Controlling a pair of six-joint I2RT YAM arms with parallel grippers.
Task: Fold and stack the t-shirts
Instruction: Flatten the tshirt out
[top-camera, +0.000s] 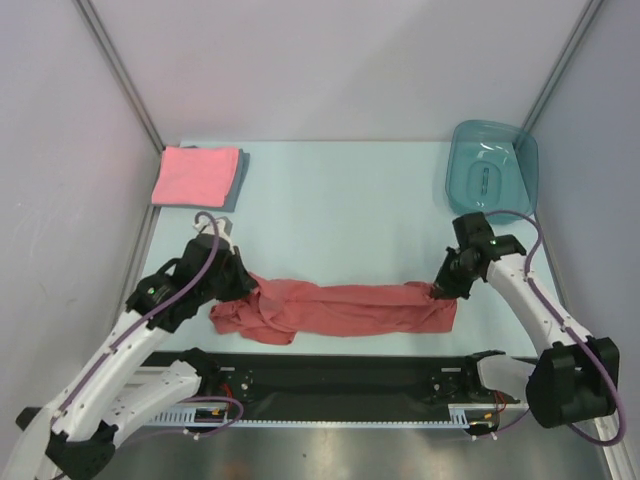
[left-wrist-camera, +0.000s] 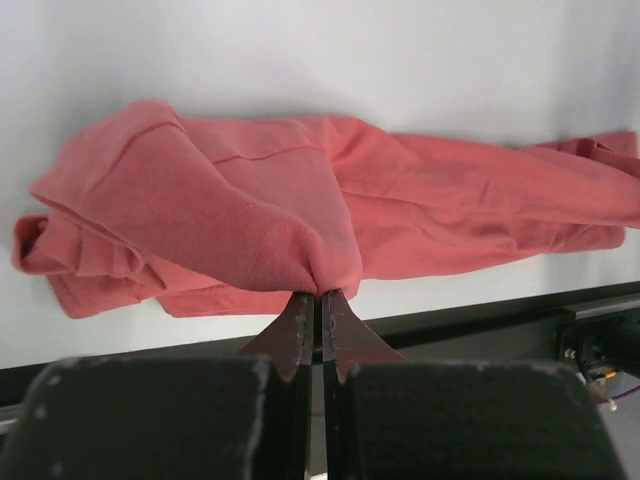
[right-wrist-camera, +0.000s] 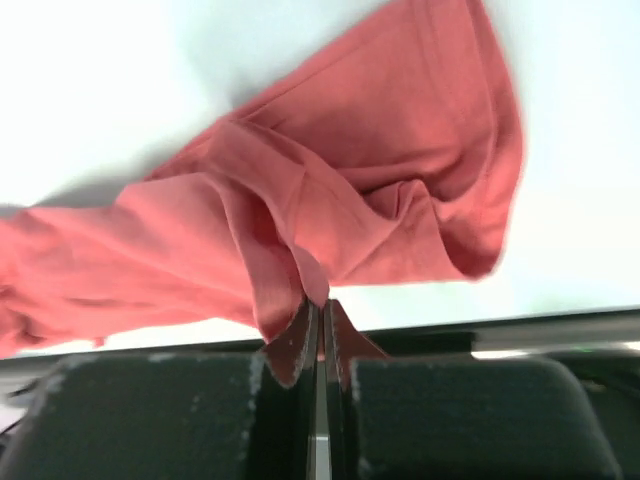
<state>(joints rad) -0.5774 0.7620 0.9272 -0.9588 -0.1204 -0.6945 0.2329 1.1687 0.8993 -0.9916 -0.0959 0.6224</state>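
The brick-red t-shirt (top-camera: 335, 308) lies stretched left-to-right, ends pinched by the left hand (top-camera: 250, 290) and right hand (top-camera: 437, 292).

1 teal see-thru tub (top-camera: 470, 150) sits at far rt corner of pale table (top-camera: 340, 220).

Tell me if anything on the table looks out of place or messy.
The brick-red shirt lies bunched in a long wrinkled strip near the front edge, pinched at each end by the left claw and right claw. The teal tub looks tilted in the far right corner.
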